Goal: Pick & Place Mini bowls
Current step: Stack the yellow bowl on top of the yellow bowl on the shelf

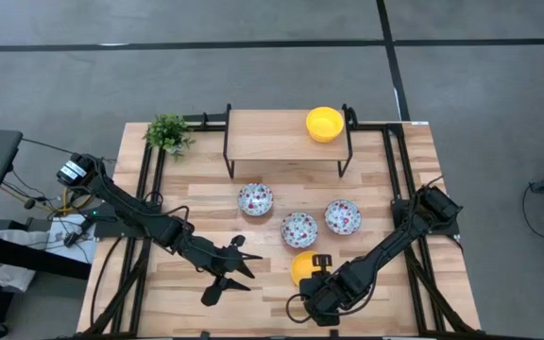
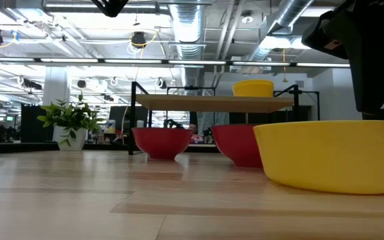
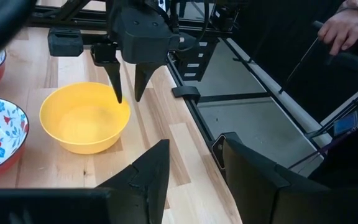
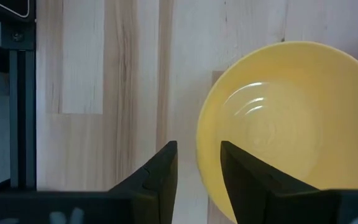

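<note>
the right pincer (image 1: 317,267) hangs at the lower centre of the high view, directly over the near rim of a yellow bowl (image 1: 302,267) resting on the table (image 1: 404,189). its fingers stand open with nothing between them; in the left wrist view the two dark tips point down at the bowl's rim, one just inside the wall and one just outside, and contact cannot be told. in the right wrist view the bowl lies ahead and to the right of the fingers, so any grasp would straddle the wall at that edge.

the left pincer (image 1: 239,264) waits at the lower centre-left, open and empty, well apart from this bowl; the right arm is clearly the nearer.

three floral bowls (image 1: 299,229) sit in a loose row mid-table. a second yellow bowl (image 1: 324,124) stands on the raised shelf (image 1: 272,137) at the upper centre.
</note>
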Robot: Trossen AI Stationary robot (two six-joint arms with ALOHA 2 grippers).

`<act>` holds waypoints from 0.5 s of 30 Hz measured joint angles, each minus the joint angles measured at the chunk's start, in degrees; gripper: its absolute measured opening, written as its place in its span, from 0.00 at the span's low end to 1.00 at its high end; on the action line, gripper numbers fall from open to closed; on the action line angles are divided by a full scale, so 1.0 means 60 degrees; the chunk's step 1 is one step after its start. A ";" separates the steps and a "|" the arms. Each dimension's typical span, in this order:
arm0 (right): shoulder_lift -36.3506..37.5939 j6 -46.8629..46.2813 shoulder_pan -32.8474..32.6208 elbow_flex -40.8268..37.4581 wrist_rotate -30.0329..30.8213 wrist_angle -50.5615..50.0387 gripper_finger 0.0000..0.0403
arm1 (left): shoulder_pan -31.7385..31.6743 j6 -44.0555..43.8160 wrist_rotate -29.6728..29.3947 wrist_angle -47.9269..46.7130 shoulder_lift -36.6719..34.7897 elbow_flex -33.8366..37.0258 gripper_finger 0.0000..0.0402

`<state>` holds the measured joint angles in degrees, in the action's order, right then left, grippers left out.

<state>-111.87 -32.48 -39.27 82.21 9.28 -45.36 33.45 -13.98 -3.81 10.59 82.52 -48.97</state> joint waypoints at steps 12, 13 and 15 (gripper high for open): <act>-0.0467 0.0202 0.0025 -0.0004 -0.0025 -0.0133 0.28 | -0.0004 0.0000 0.0003 0.0029 0.0000 0.0000 0.37; -0.0536 0.0202 0.0022 -0.0015 -0.0033 -0.0191 0.28 | -0.0004 0.0000 0.0002 0.0031 0.0000 0.0000 0.37; -0.0604 0.0173 0.0025 0.0000 -0.0047 0.0039 0.28 | -0.0004 0.0000 0.0003 0.0036 0.0000 0.0000 0.37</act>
<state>-115.50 -31.44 -39.11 82.21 8.99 -45.13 33.43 -13.98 -3.79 10.81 82.52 -48.97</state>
